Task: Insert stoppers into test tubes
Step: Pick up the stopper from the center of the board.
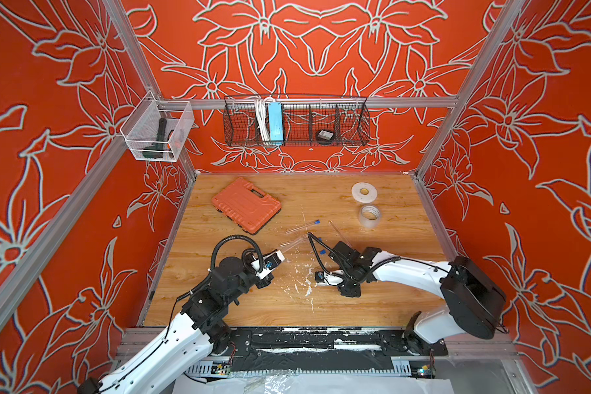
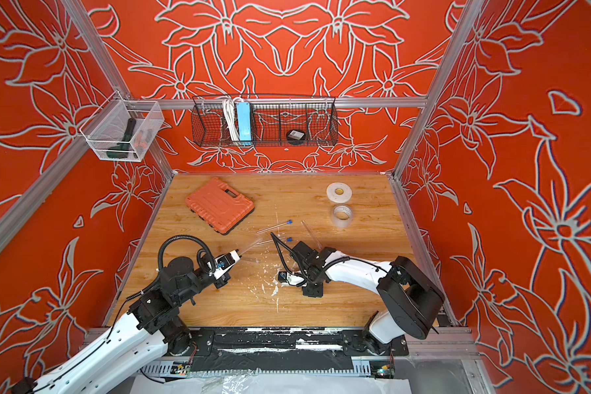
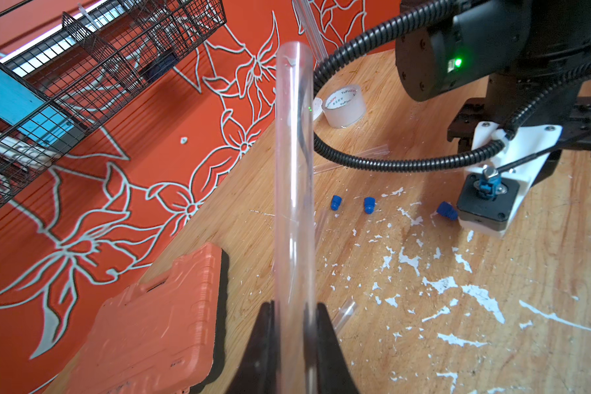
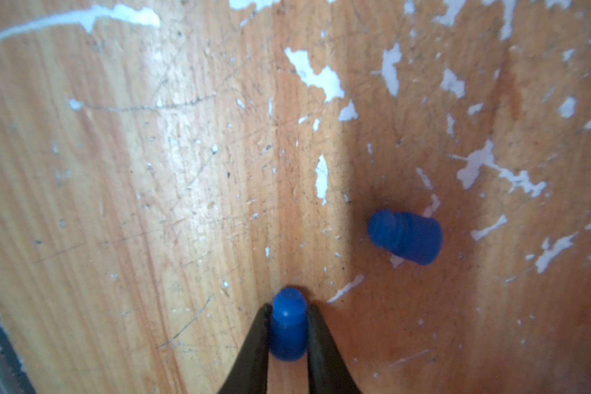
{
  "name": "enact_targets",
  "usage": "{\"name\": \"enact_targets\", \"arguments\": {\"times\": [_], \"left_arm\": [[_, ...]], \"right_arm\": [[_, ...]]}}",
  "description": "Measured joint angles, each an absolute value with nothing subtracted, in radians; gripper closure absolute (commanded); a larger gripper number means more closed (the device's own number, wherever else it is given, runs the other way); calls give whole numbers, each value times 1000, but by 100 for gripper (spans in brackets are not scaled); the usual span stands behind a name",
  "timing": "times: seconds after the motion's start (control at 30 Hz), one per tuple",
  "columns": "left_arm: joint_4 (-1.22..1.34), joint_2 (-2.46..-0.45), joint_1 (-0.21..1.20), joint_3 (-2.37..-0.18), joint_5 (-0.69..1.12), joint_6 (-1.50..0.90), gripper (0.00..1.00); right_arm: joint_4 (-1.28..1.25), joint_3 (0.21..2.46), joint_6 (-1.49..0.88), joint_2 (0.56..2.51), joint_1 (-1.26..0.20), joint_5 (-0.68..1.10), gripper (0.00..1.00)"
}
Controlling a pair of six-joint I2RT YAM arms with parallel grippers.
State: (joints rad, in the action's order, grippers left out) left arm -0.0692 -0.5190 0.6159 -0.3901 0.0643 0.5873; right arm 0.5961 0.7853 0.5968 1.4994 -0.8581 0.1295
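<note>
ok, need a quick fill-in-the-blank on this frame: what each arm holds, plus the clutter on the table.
1. The jaws of the left gripper are shut on a clear ____.
2. The jaws of the right gripper are shut on a small blue ____.
3. The closed tool case on the table is ____ in colour.
4. ____ tape rolls sit near the far right corner.

Missing words: test tube; stopper; orange; two.
</note>
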Motion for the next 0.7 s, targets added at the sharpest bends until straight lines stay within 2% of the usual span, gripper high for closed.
{"name": "enact_targets", "arguments": {"times": [0.3, 0.53, 0.7], "left_arm": [[-64, -464, 616, -373, 87, 609, 100], [-71, -380, 616, -345, 135, 638, 100], [-135, -375, 616, -382, 141, 676, 100]], "right_arm": [[587, 781, 595, 1482, -858, 125, 91], [615, 788, 559, 1367, -858, 129, 90], [693, 877, 503, 1273, -857, 145, 88]]}}
